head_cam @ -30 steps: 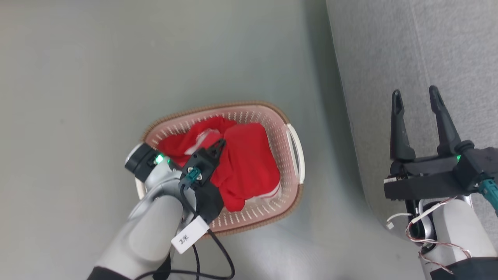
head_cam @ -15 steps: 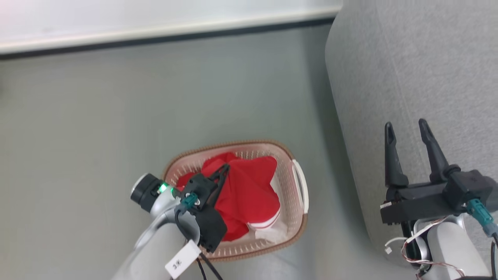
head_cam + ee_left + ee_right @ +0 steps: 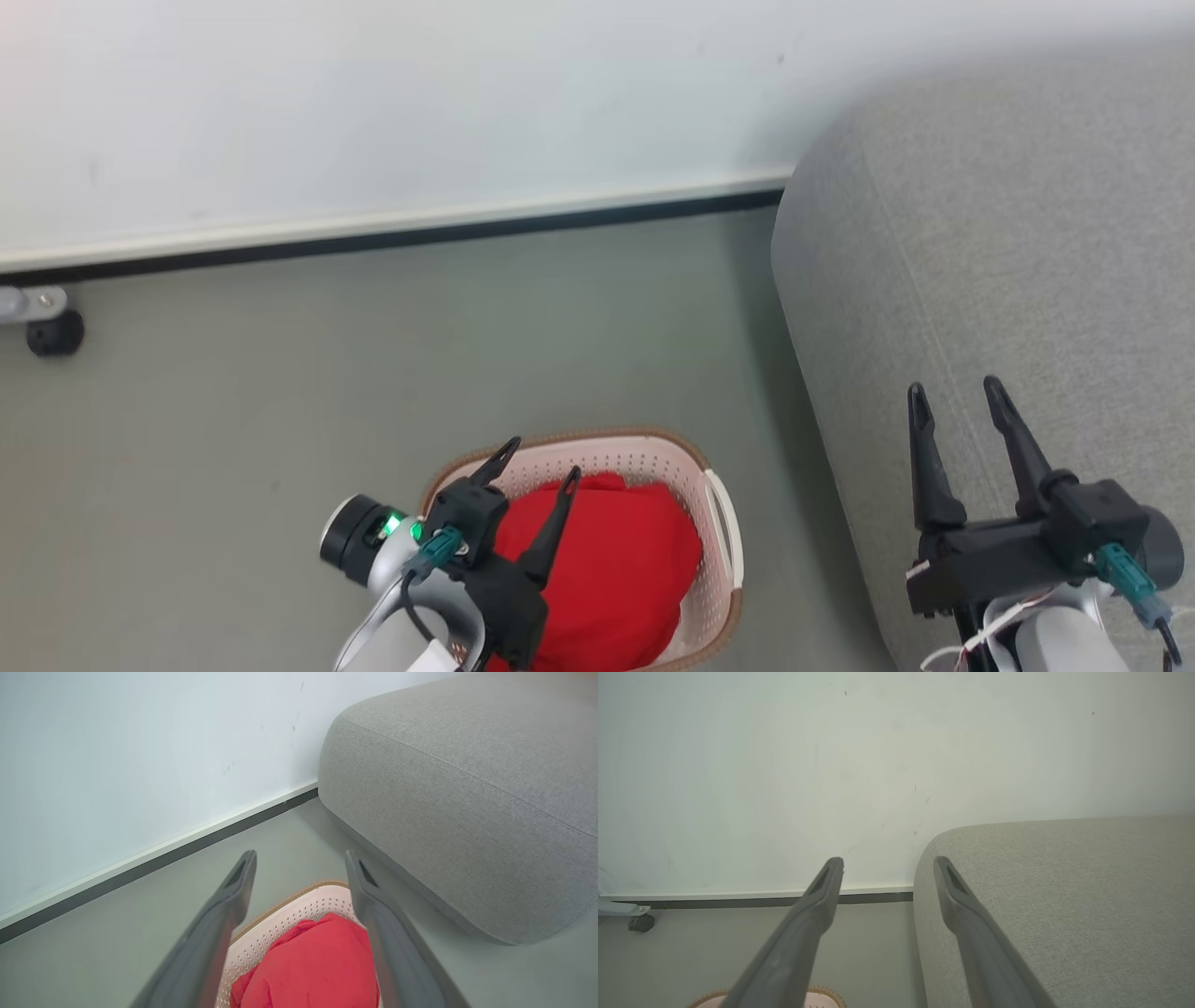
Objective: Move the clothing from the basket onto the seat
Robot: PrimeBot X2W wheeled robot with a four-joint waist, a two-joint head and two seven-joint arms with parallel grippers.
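Red clothing point(image 3: 616, 569) in the basket point(image 3: 724, 532) likely needs a deep pinch from the left gripper point(image 3: 544, 456), its fingers point(image 3: 558, 513) spread wide and empty like the right gripper point(image 3: 953, 386).

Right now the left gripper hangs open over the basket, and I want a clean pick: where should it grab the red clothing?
Probably the raised hump of the red clothing, from straight above with the left gripper: the basket walls block the sides, and the mound sits highest mid-basket.
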